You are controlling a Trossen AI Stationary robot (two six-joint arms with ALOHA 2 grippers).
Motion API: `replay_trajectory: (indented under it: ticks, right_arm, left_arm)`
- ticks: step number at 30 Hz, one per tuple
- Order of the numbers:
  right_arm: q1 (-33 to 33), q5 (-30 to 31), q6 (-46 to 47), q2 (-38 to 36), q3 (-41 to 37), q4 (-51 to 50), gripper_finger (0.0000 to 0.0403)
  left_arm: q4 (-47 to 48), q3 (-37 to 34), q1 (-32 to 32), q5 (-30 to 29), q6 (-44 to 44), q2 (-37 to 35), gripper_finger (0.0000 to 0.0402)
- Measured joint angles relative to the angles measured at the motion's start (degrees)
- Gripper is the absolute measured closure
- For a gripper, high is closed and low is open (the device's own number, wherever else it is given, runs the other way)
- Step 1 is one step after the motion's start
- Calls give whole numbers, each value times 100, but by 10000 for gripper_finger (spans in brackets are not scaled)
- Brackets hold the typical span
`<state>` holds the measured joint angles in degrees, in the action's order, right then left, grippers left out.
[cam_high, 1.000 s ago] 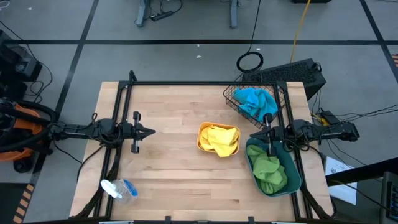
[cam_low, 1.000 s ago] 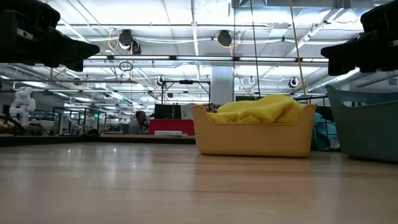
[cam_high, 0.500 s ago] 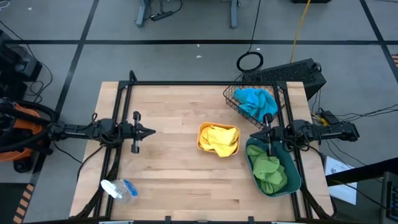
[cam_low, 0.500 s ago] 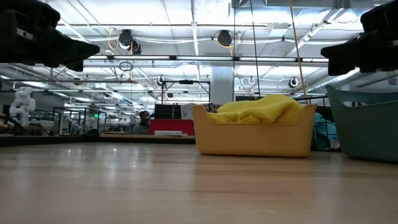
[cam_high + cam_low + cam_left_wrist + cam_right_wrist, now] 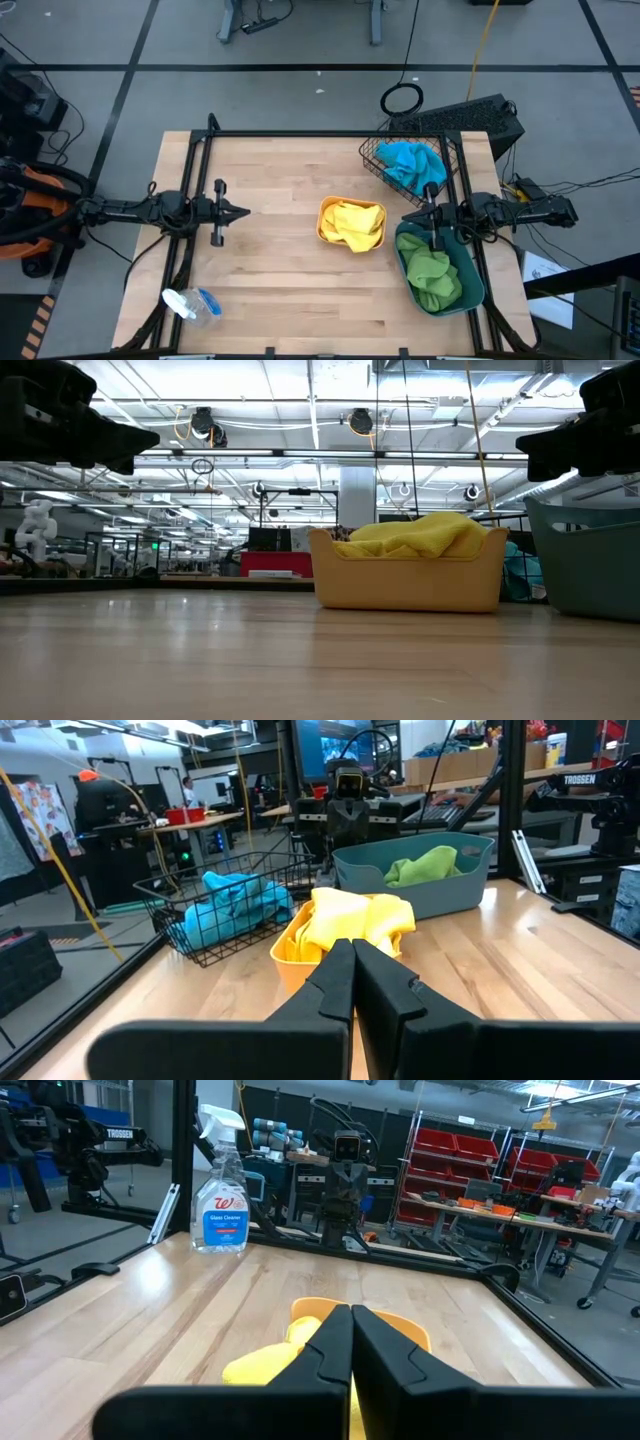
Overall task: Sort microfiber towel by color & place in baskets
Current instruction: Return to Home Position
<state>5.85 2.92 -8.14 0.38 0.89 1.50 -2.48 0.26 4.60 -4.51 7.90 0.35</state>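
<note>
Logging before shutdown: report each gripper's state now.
Left gripper: shut, holding nothing, over the left part of the table.
Right gripper: shut, holding nothing, near the teal bin.

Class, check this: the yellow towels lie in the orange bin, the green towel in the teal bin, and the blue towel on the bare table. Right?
No: the high view shows the blue towel in the black wire basket, not on the table. The rest is right.
</note>
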Motion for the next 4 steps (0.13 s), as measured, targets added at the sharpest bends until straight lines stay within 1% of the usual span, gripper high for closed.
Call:
replay_trajectory:
  ticks: [4]
  right_arm:
    - [-1,-1,-1,0,0,-1,403]
  left_arm:
    - [0,1,0,-2,0,1,393]
